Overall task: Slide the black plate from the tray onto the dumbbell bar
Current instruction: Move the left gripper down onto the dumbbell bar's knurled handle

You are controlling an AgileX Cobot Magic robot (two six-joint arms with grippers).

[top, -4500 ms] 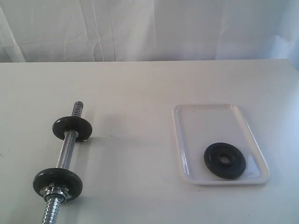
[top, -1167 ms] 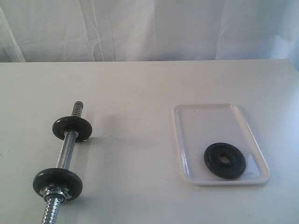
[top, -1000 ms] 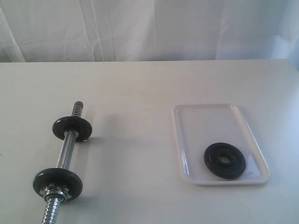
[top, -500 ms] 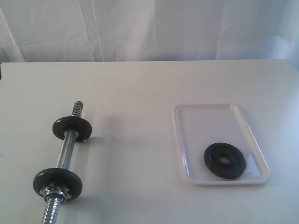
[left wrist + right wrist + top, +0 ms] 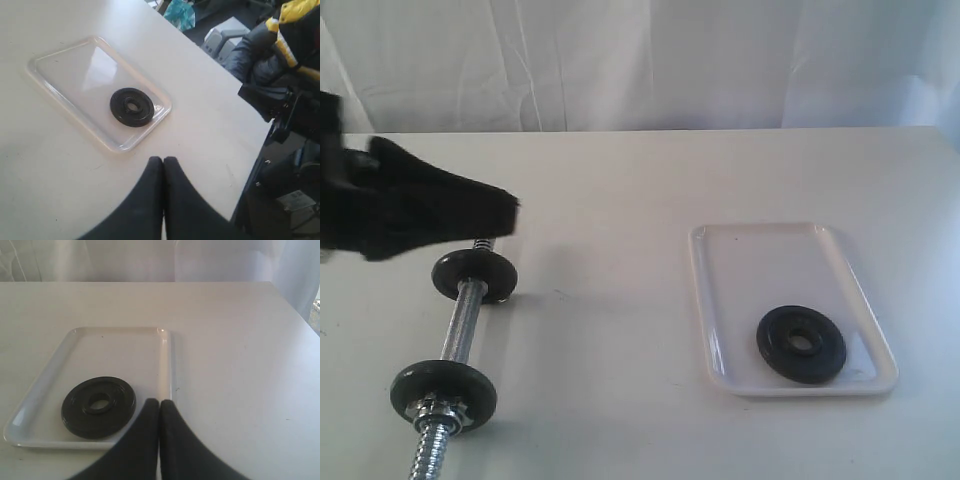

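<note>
The black plate (image 5: 801, 343) lies flat in the near corner of the white tray (image 5: 770, 250); it also shows in the left wrist view (image 5: 132, 106) and the right wrist view (image 5: 98, 406). The dumbbell bar (image 5: 460, 335) lies on the table at the left, carrying two black discs. My left gripper (image 5: 510, 212) has come in from the left edge, above the bar's far threaded end, which it hides; its fingers (image 5: 155, 170) are pressed together with nothing between them. My right gripper (image 5: 159, 407) is shut and empty, held well above the table; the exterior view does not show it.
A white curtain (image 5: 640, 60) backs the table. Past the table's edge in the left wrist view are dark equipment and a black-and-yellow jacket (image 5: 295, 35). The tray's far half (image 5: 115, 352) holds nothing.
My left arm has entered the exterior view from the left and now reaches over the bar's far end. The plate, tray and bar have not moved.
</note>
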